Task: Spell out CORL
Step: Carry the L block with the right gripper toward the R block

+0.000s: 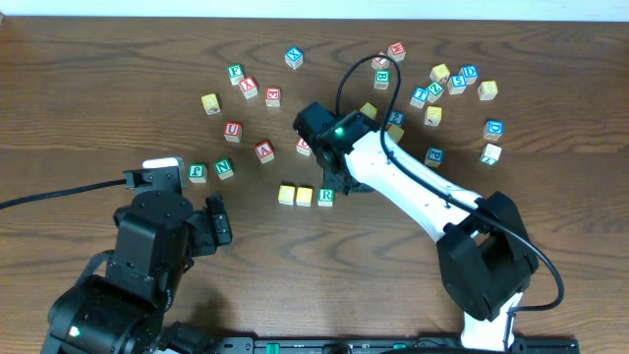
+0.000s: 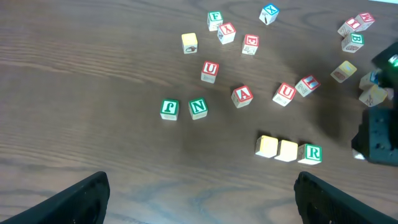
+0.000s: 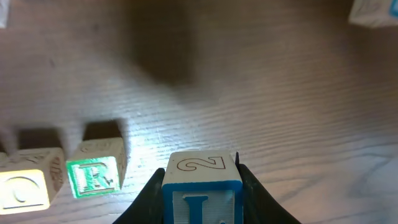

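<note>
Overhead view: the right gripper (image 1: 339,175) is hidden beneath its own wrist housing, so finger spacing cannot be read here. Just beside it lies a row: first yellow-faced wooden cube (image 1: 286,194), second yellow-faced wooden cube (image 1: 304,196), green-lettered R wooden cube (image 1: 325,197). The left gripper (image 1: 218,221) is well apart from the row.

Left wrist view: the left fingers (image 2: 81,199), cut off by the bottom edge, are spread wide and hold nothing. The row lies ahead of them.

Right wrist view: the right fingers (image 3: 255,196) clamp the blue-lettered L wooden cube (image 3: 202,186), whose lower part is cut off. The R cube stands just outside one finger, apart from the L cube. The yellow cube beyond is cut off and its letter unclear.

The surface is a dark brown wood-grain table (image 1: 98,79).
</note>
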Motion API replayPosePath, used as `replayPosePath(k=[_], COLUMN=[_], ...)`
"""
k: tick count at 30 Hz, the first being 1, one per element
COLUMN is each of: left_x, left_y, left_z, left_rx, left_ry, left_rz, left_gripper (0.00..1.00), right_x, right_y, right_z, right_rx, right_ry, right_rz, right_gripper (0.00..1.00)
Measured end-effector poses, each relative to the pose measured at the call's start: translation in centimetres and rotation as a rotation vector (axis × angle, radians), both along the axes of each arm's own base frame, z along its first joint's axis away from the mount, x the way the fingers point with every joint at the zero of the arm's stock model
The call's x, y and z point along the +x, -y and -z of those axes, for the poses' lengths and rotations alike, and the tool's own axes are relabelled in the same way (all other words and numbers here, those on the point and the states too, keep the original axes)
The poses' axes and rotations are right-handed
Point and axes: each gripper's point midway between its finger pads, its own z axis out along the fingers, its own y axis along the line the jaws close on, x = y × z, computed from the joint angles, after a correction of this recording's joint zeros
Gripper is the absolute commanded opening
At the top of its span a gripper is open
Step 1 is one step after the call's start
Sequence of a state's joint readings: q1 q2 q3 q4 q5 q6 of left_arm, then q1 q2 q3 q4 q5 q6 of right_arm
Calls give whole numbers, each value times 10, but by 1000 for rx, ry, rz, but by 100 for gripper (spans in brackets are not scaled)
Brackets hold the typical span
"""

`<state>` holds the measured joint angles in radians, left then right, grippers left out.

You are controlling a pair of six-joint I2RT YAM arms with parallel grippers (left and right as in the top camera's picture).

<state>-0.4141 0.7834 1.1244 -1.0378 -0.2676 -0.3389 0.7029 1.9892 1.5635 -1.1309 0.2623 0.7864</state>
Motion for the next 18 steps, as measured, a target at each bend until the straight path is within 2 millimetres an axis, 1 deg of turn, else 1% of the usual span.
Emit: replayPosePath(k=[2, 9, 18], left_x=[0, 0, 0], left_y=[0, 0, 0], left_z=[0, 0, 0], left_rx=[0, 0, 0], left_ry=[0, 0, 0], left_rz=[0, 0, 0], left_gripper=[93, 93, 93], right_x=[-5, -16, -20], right_y=[-1, -15, -15], right_z=[4, 10, 21], right_rx=[-1, 10, 14], right_ry=[-10, -9, -10], right_rz=[1, -23, -10], right_gripper=[4, 5, 6])
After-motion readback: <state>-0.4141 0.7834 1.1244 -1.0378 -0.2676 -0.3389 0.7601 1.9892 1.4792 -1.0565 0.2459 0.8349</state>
